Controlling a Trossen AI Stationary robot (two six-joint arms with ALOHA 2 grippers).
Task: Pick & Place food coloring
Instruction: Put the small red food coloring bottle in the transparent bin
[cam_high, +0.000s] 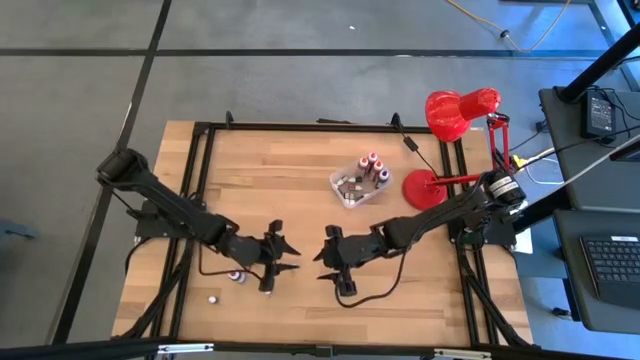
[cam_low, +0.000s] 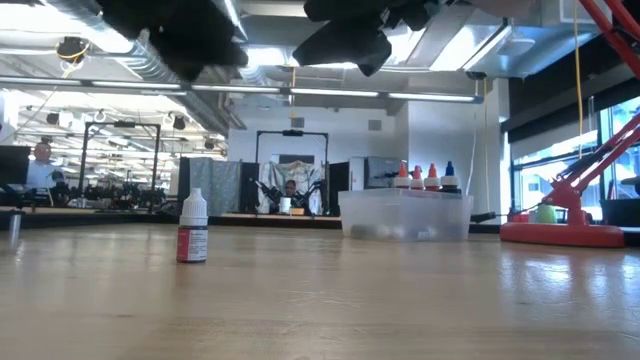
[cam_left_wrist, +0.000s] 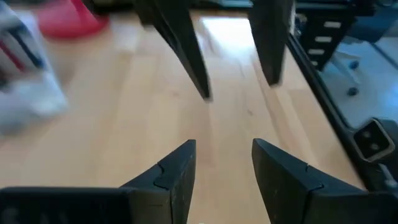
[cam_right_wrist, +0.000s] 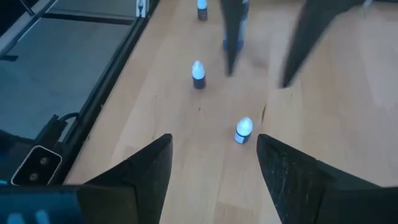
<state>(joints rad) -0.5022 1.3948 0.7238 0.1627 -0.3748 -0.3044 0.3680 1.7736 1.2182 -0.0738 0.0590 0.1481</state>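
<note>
Left tool and right tool hover face to face, both parted, empty. Tiny white-capped food-coloring bottles stand on wooden worktop; others in clear plastic tub.

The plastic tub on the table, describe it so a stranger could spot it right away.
Find the red desk lamp at the wooden table's far right corner. Just left of its round base sits the clear plastic tub, the only container, holding small capped bottles.
</note>
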